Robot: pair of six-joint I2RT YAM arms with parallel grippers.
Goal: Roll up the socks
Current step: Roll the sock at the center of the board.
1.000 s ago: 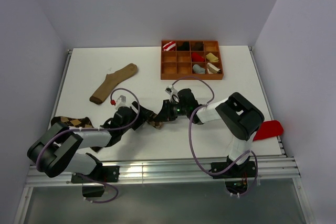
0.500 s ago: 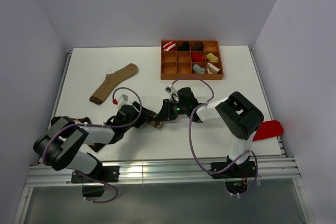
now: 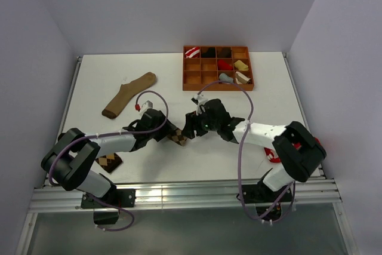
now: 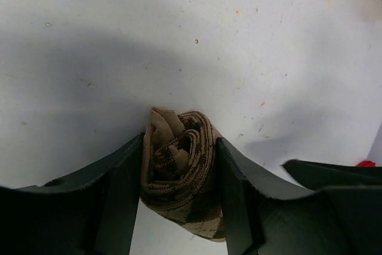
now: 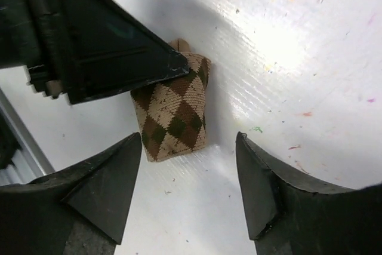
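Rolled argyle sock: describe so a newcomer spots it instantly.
On the white table, look centre-front. The rolled sock sits clamped in the left gripper, the right gripper open facing it. It is a tight roll; the darker argyle sock and tan sock lie flat.

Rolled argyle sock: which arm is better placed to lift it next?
Left, probably: the left tool is shut on the rolled argyle sock, pinching both sides, while the right tool is open nearby and grips nothing.
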